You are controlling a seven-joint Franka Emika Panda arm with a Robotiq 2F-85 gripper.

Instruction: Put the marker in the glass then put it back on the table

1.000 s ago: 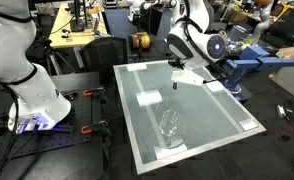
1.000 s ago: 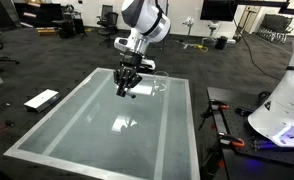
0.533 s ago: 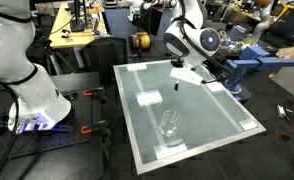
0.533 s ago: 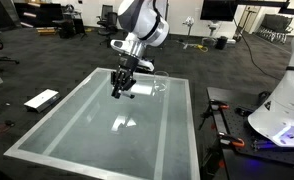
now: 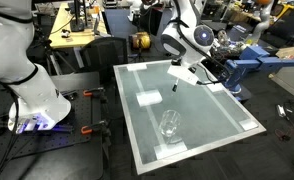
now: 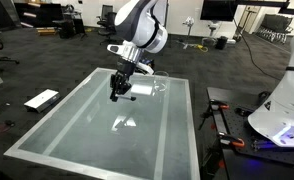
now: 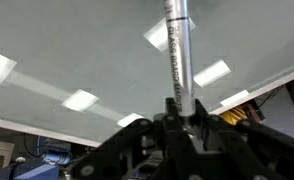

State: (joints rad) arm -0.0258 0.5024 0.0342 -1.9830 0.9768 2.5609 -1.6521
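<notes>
Silver marker [image 5: 176, 92] hangs slanted above the table [image 5: 212, 115], clamped between your gripper's [image 7: 182, 120] shut fingers, well apart from the glass [image 5: 169, 126]; upright would probably suit a tip-first drop better.

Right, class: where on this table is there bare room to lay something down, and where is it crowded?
In an exterior view, bare top lies between the glass and the rim of the table at picture right, and between the white tape patch and the glass. Crowded: the far side, where the gripper holds the marker above it.
</notes>
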